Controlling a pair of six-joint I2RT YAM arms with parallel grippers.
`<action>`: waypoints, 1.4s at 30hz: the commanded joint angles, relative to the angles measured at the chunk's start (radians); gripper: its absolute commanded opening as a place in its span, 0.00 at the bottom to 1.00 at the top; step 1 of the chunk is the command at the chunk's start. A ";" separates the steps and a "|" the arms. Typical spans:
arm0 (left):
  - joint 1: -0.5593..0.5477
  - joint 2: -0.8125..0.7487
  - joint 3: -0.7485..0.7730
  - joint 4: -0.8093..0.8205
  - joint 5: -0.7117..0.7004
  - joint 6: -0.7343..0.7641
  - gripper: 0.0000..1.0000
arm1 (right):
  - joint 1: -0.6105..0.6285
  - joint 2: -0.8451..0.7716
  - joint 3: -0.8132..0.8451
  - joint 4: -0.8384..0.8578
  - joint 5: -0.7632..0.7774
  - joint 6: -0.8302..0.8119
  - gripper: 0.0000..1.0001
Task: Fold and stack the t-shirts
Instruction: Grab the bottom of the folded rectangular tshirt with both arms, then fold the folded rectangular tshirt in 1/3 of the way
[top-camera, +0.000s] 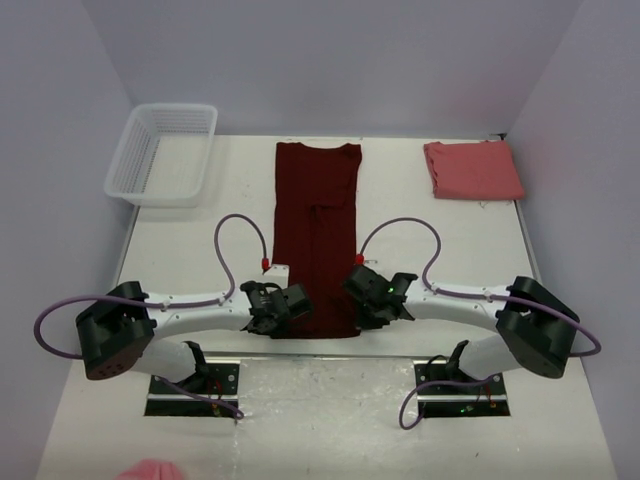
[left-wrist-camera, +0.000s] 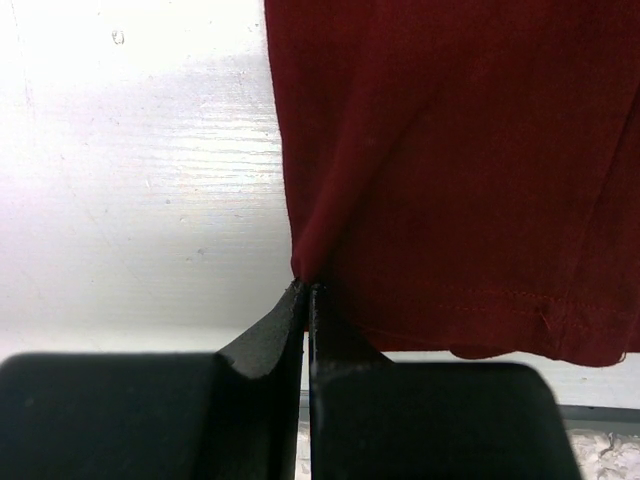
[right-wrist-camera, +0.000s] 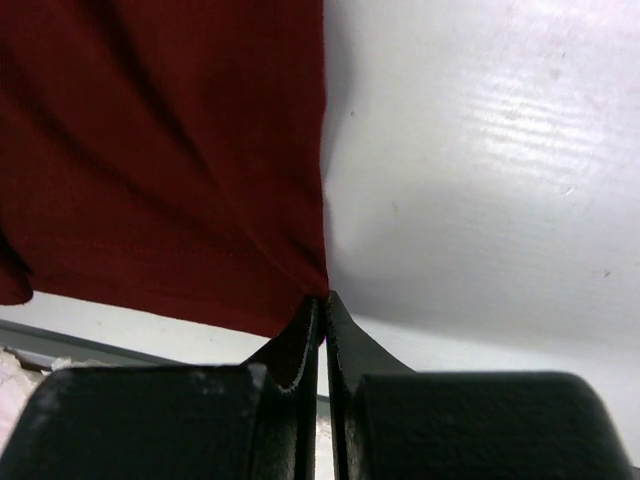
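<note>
Top external: we see dark maroon cloth t-shirt (top-camera: 316, 220) folded into a long strip, centre of white table (top-camera: 180, 250). Left gripper (left-wrist-camera: 305, 292) clamped shut on its near-left corner, right gripper (right-wrist-camera: 322, 300) likewise on near-right. Salmon pink folded t-shirt (top-camera: 472, 170) far right, white plastic mesh basket (top-camera: 165, 155) far left.

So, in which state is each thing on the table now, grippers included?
maroon t-shirt: folded into a long strip, flat, near corners pinched.
salmon pink t-shirt: folded, lying apart at the far right.
white mesh basket: upright, looks empty, far left.
left gripper: shut on the maroon t-shirt's near left corner.
right gripper: shut on its near right corner.
</note>
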 joint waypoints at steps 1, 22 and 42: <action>-0.006 0.025 -0.003 0.019 -0.006 0.015 0.00 | 0.029 -0.028 -0.025 -0.084 0.041 0.056 0.00; -0.029 -0.138 0.164 -0.116 -0.098 0.087 0.00 | 0.061 -0.075 0.178 -0.272 0.212 0.001 0.00; 0.365 0.132 0.534 0.005 -0.044 0.513 0.00 | -0.316 0.195 0.587 -0.256 0.149 -0.372 0.00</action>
